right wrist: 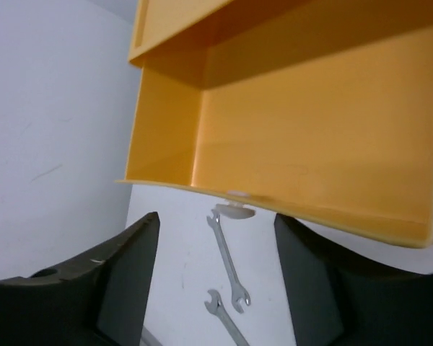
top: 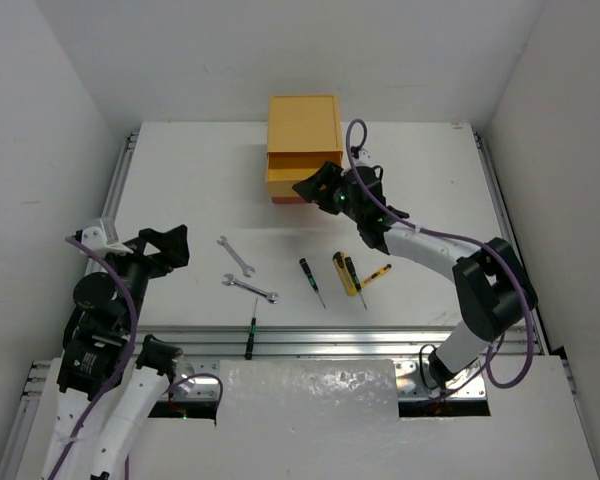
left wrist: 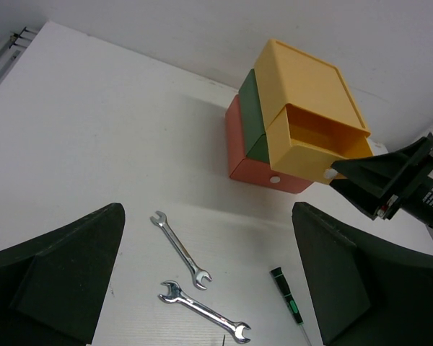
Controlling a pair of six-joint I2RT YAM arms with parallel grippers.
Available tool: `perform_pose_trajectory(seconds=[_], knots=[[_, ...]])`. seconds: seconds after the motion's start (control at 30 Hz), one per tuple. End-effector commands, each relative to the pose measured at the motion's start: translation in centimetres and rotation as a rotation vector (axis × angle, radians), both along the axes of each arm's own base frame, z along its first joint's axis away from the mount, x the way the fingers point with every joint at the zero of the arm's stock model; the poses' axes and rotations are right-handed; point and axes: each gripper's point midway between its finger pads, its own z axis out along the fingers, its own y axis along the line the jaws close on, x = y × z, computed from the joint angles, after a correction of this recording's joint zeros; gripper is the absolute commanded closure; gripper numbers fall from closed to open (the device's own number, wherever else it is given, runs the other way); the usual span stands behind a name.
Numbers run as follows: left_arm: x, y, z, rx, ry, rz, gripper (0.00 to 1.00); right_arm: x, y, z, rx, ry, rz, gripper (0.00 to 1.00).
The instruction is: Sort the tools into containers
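Observation:
The stacked chest (top: 303, 130) stands at the back middle, and its yellow top drawer (top: 298, 178) is pulled out and empty inside (right wrist: 310, 130). My right gripper (top: 310, 188) is open right at the drawer front, its jaws apart on either side of the white knob (right wrist: 233, 209) and not touching it. Two silver wrenches (top: 236, 255) (top: 250, 288) lie in front of my open, empty left gripper (top: 170, 245). In the left wrist view the wrenches (left wrist: 179, 249) (left wrist: 204, 311) lie between its fingers (left wrist: 58, 281). The green drawer (left wrist: 254, 115) and red drawer (left wrist: 263, 169) are shut.
Black-handled screwdrivers lie mid-table (top: 312, 282) (top: 355, 280), with one (top: 252, 330) at the near edge by the rail. Two yellow-and-black tools (top: 345, 273) (top: 376, 276) lie beside them. White walls enclose the table on the left, back and right.

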Motion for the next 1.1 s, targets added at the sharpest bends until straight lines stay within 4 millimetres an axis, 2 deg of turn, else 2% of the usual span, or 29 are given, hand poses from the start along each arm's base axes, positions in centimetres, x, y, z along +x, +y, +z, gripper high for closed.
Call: perform_pose_trajectory(seconds=[0.0, 0.03, 0.07, 0.17, 0.2, 0.23, 0.33, 0.4, 0.47, 0.5, 0.57, 0.6, 0.63, 0.7, 0.73, 0.77, 0.8, 0.87, 0.93, 0.97, 1.07], knots=[[0.1, 0.4, 0.9, -0.002, -0.040, 0.020, 0.00, -1.1, 0.6, 4.0, 0.044, -0.096, 0.058, 0.32], [0.0, 0.4, 0.9, -0.001, -0.039, 0.022, 0.00, -1.5, 0.4, 3.6, 0.020, -0.086, 0.067, 0.28], [0.0, 0.4, 0.9, -0.001, -0.039, 0.020, 0.00, -1.9, 0.0, 4.4, 0.017, -0.099, 0.066, 0.27], [0.0, 0.4, 1.0, -0.003, -0.040, 0.022, 0.00, -3.4, -1.6, 3.0, -0.058, -0.060, 0.051, 0.20], [0.0, 0.4, 1.0, -0.003, -0.040, 0.022, 0.00, -4.5, -2.5, 3.3, -0.079, -0.051, 0.045, 0.18], [0.1, 0.4, 0.9, -0.002, -0.037, 0.022, 0.00, -5.4, -3.7, 1.9, -0.114, -0.022, 0.027, 0.14], [0.1, 0.4, 0.9, -0.001, -0.039, 0.017, 0.00, -7.0, -6.3, 1.4, -0.167, -0.032, -0.035, 0.13], [0.1, 0.4, 0.9, -0.001, -0.036, 0.019, 0.00, -7.3, -7.7, 1.0, -0.221, -0.015, -0.079, 0.10], [0.1, 0.5, 0.9, -0.003, -0.033, 0.026, 0.00, -8.5, -9.6, -0.6, -0.315, 0.066, -0.109, 0.01], [0.0, 0.6, 1.0, -0.005, -0.039, 0.031, 0.01, -9.4, -11.4, -2.4, -0.394, 0.138, -0.153, 0.01], [-0.2, 0.7, 1.0, -0.008, -0.045, 0.036, 0.00, -10.6, -13.4, -3.7, -0.440, 0.187, -0.214, 0.01], [-0.2, 0.7, 1.0, -0.008, -0.047, 0.034, 0.00, -11.2, -15.0, -5.1, -0.507, 0.203, -0.248, 0.01], [-0.2, 0.7, 1.0, -0.008, -0.047, 0.034, 0.00, -11.5, -15.3, -5.5, -0.536, 0.197, -0.234, 0.01], [0.0, 0.5, 1.0, -0.008, -0.042, 0.028, 0.00, -11.8, -14.1, -5.7, -0.594, 0.152, -0.082, 0.09], [0.0, 0.5, 0.9, -0.006, -0.036, 0.028, 0.00, -12.6, -12.3, -6.0, -0.574, 0.165, 0.038, 0.21], [0.2, 0.5, 0.8, -0.004, -0.030, 0.027, 0.00, -12.8, -11.5, -7.5, -0.603, 0.206, 0.110, 0.27], [0.2, 0.4, 0.7, -0.003, -0.027, 0.022, 0.00, -12.9, -11.3, -7.5, -0.644, 0.231, 0.155, 0.30], [0.3, 0.3, 0.7, -0.001, -0.024, 0.019, 0.00, -12.9, -11.3, -8.9, -0.728, 0.261, 0.195, 0.37], [0.3, 0.4, 0.7, -0.003, -0.024, 0.022, 0.00, -13.1, -10.7, -9.4, -0.732, 0.250, 0.229, 0.43], [0.2, 0.4, 0.8, -0.003, -0.028, 0.023, 0.00, -13.1, -10.4, -9.5, -0.734, 0.241, 0.238, 0.51], [0.1, 0.5, 0.8, -0.006, -0.033, 0.027, 0.00, -13.1, -9.6, -10.3, -0.748, 0.247, 0.290, 0.52]])
